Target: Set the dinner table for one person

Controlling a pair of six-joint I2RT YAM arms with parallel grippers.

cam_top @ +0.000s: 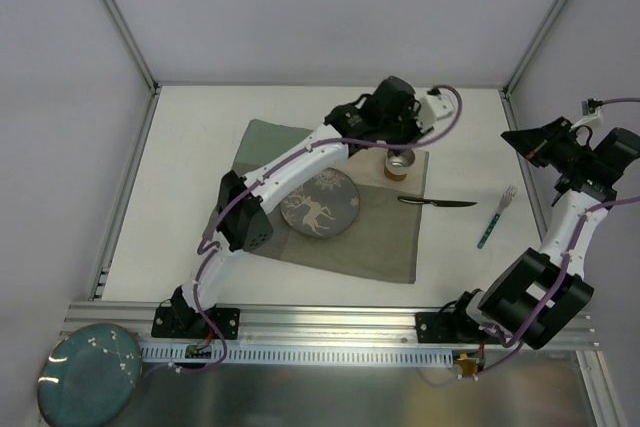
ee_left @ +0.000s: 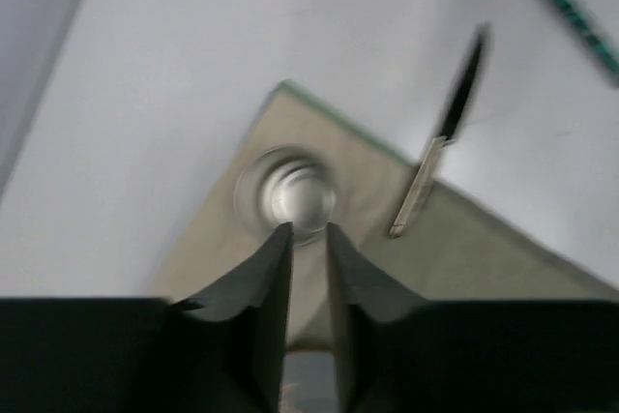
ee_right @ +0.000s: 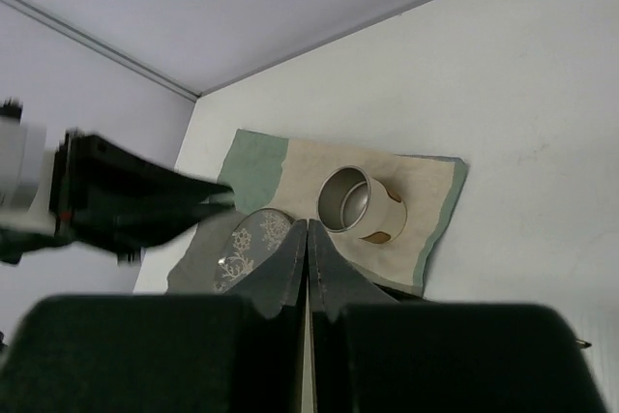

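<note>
Though the plate (cam_top: pixel 320 203), cup (cam_top: pixel 400 166) and knife (cam_top: pixel 437 202) already sit on or across the mat (cam_top: pixel 380 247) in the middle of the dinner table (cam_top: pixel 190 197), the fork (cam_top: pixel 497 217) lies apart on bare top, so I judge only the fork is left to bring in. The left gripper (ee_left: pixel 308 229) hangs just over the cup, fingers a narrow gap apart around nothing; the right gripper (ee_right: pixel 307 224) is raised, fingers pressed together, empty. Its surface is matte white, framed by aluminium bars (cam_top: pixel 330 319), with pale walls (cam_top: pixel 300 7) around.
</note>
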